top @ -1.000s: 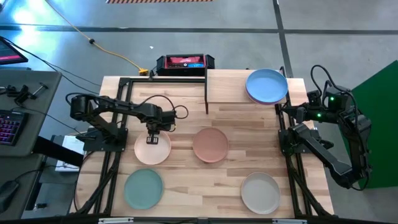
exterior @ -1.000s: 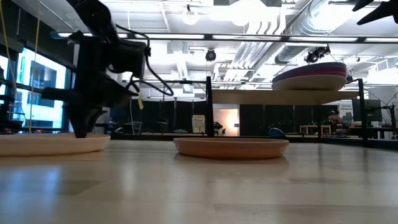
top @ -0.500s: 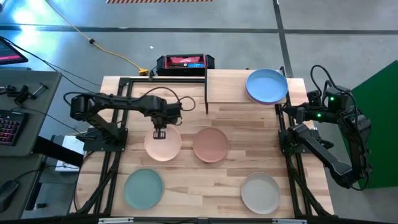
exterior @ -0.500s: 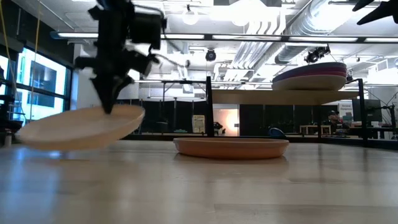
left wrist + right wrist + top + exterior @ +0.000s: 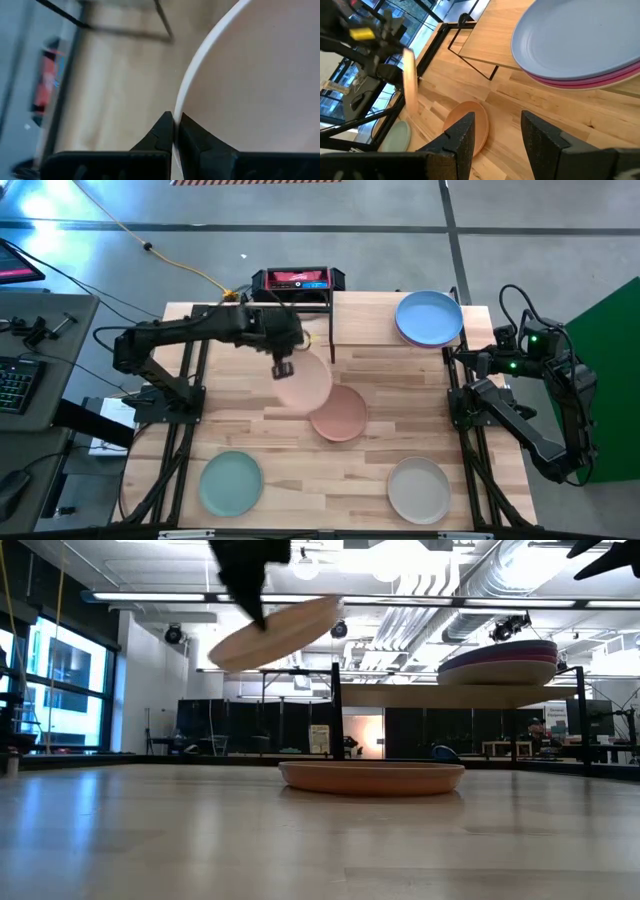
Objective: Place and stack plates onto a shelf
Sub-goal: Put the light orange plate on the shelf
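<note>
Carrying the peach plate (image 5: 303,381) toward the shelf (image 5: 365,318)

My left hand (image 5: 283,368) pinches the plate's rim, so it hangs tilted above the counter (image 5: 380,450), left of centre frame. My right hand (image 5: 494,134) waits spread at the right edge. I count seven plates: this one, a blue plate (image 5: 429,316) on a pink one and a cream one on the shelf, plus terracotta (image 5: 340,416), green (image 5: 231,485), and beige (image 5: 419,490) on the counter.

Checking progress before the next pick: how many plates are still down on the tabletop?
3: terracotta plate mid-table, mint plate front left, beige plate front right. The peach plate is airborne in the left gripper.
</note>
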You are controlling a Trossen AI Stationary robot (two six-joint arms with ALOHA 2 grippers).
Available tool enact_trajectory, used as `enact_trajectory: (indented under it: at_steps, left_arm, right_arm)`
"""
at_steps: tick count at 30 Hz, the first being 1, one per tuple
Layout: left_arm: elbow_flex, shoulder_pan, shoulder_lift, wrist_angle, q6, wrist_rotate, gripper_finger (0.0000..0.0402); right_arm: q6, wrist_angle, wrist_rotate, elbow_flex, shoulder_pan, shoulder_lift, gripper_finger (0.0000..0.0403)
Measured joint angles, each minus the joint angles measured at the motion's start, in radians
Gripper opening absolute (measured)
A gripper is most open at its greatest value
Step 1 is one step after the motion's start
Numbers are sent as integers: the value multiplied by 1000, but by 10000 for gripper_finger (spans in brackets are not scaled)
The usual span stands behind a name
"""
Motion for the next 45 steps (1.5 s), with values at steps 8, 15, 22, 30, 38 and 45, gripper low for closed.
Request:
enact_trajectory:
  at_steps: [8, 15, 22, 30, 38, 45]
  left_arm:
    - [128, 76, 0, 370, -3, -150, 0]
    - [130, 172, 7, 729, 29, -153, 0]
    - [129, 260, 39, 780, -101, -133, 0]
    - [129, 284, 123, 834, -186, -29, 0]
    - [129, 277, 231, 836, -249, 83, 0]
    - [129, 254, 257, 795, -259, 95, 0]
  right_arm:
    - [0, 0, 0, 0, 0, 0, 142]
    - [0, 0, 0, 0, 0, 0, 142]
    - [0, 0, 1, 0, 0, 0, 142]
    - [12, 0, 53, 0, 0, 0, 142]
    - [83, 0, 54, 0, 0, 0, 142]
    - [24, 185, 54, 0, 0, 6, 142]
